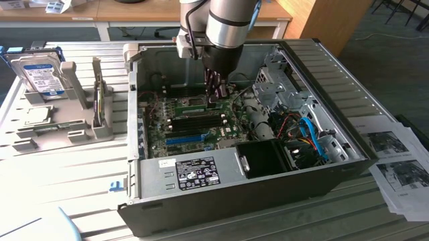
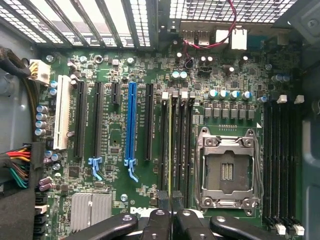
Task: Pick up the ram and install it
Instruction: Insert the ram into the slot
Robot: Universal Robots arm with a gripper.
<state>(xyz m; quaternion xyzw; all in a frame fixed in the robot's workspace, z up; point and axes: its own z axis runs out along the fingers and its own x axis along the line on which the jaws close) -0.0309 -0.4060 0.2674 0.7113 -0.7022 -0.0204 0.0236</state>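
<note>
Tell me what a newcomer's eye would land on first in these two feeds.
The silver robot arm reaches down into the open grey computer case in the middle of the exterior view. Its hand is shut on the narrow green ram stick, edge-on at the black memory slots beside the empty silver processor socket. The long bright blue plastic slot stands out mid-motherboard.

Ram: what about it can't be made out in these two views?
Wrist view: the ram, edge-on in the shut claw, is a thin line; chips and label hidden.
Wrist view: whether it sits in a memory slot, too fine to tell.
Exterior view: claw covers the ram's right end.
</note>
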